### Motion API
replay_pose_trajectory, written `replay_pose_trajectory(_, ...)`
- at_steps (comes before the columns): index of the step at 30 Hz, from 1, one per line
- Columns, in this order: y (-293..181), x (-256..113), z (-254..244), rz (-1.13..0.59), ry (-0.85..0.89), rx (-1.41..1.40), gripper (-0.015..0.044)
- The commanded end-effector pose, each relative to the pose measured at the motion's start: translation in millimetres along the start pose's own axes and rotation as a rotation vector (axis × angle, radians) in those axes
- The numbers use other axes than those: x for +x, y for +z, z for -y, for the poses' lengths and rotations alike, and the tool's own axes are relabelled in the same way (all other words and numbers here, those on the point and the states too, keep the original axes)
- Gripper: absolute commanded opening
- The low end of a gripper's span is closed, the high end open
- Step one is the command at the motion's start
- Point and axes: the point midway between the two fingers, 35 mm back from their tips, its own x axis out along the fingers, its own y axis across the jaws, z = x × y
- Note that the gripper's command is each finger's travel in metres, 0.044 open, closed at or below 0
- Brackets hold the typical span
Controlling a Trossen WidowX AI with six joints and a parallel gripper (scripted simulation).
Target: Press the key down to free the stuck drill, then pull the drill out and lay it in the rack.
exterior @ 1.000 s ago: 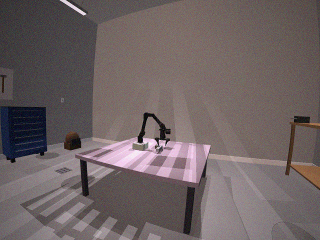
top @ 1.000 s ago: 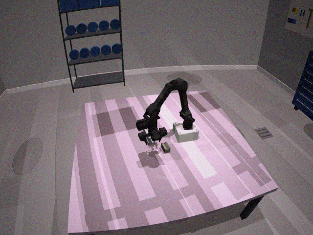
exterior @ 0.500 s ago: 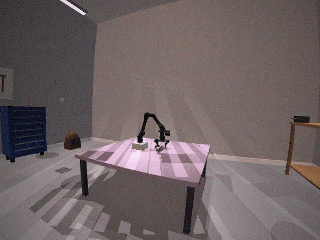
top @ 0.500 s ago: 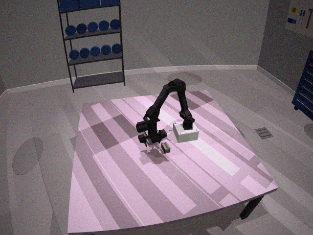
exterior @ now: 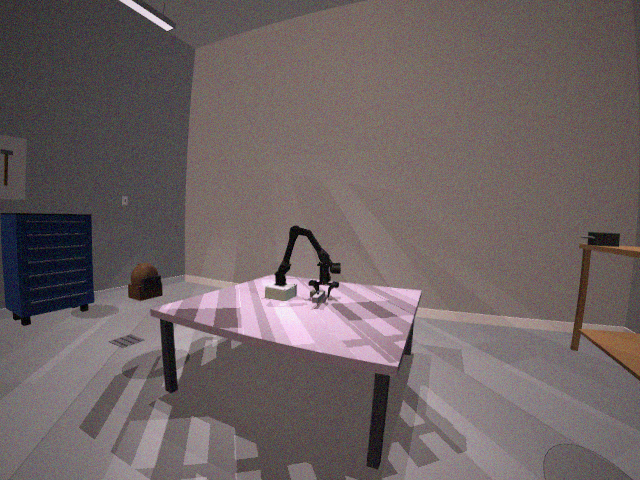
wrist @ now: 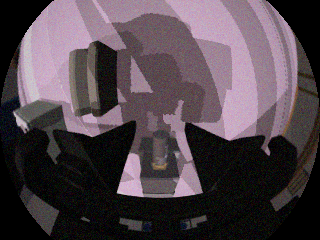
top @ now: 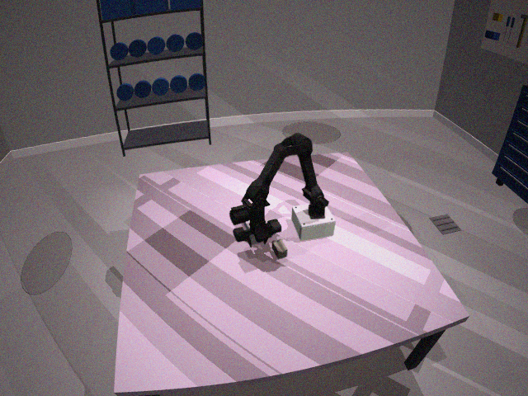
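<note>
My gripper [wrist: 160,125] is open over the table, pointing down, with nothing held. In the wrist view, a grey upright cylinder with a yellow band [wrist: 159,166] stands on a dark and grey block [wrist: 158,185], in line with the gap between the fingers; it may be the drill in its holder. There is space between it and each finger. I cannot make out the key. A beige and dark grooved block [top: 280,248] [exterior: 317,296] [wrist: 81,82], seemingly the rack, sits beside the gripper. The arm hides most of the holder in the top view.
The arm's pale box-shaped base [top: 315,230] [exterior: 280,292] [wrist: 41,114] stands behind the grooved block on the pink striped table [top: 323,337] [exterior: 356,348]. Shelving, a blue drawer cabinet and a wooden bench stand away from the table.
</note>
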Motion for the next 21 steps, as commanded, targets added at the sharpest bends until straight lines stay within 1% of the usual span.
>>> replay_pose_trajectory(1, 0.1, -0.4, 0.2, 0.000, 0.000, 0.000, 0.0177)
replay_pose_trajectory(7, 0.1, -0.4, 0.2, 0.000, 0.000, 0.000, 0.0020)
replay_pose_trajectory(10, 0.1, -0.4, 0.2, 0.000, 0.000, 0.000, 0.0000)
replay_pose_trajectory(21, 8.3, 0.0, 0.0, -0.003, 0.001, -0.005, 0.0000)
